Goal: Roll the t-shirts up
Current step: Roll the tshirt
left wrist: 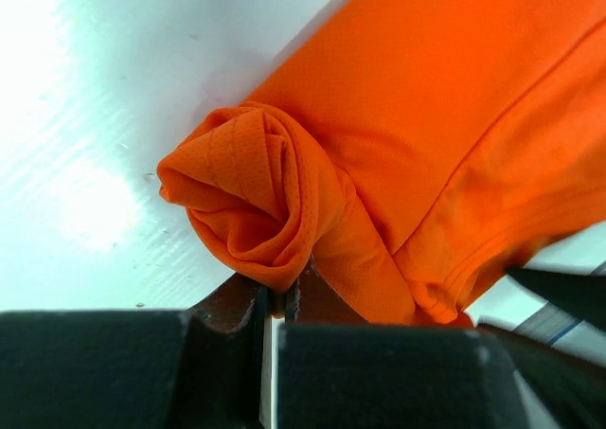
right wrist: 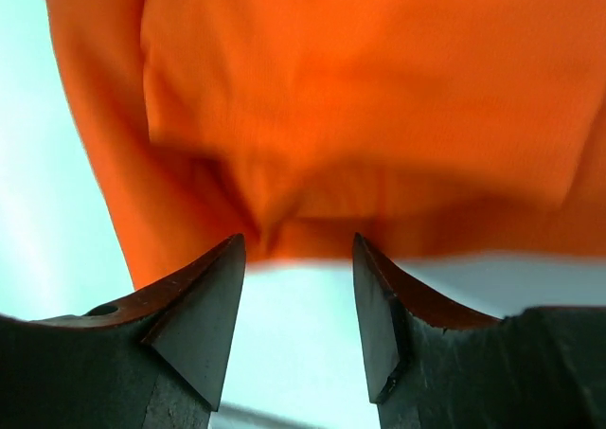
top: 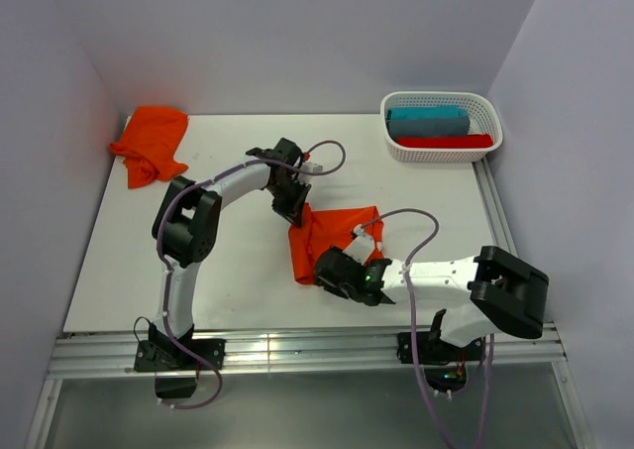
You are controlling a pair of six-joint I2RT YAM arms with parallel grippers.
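Note:
An orange t-shirt (top: 337,233) lies folded in the middle of the table, one end rolled up. My left gripper (top: 290,203) is shut on the rolled end (left wrist: 251,197) at the shirt's far left corner. My right gripper (top: 332,269) is open at the shirt's near edge; the fabric (right wrist: 360,116) lies just beyond its fingertips, nothing between them. A second orange t-shirt (top: 152,142) lies crumpled at the far left corner of the table.
A white basket (top: 441,150) stands at the far right with a teal cloth (top: 427,122) and a red cloth (top: 446,141) in it. Walls close the table on three sides. A metal rail (top: 297,350) runs along the near edge.

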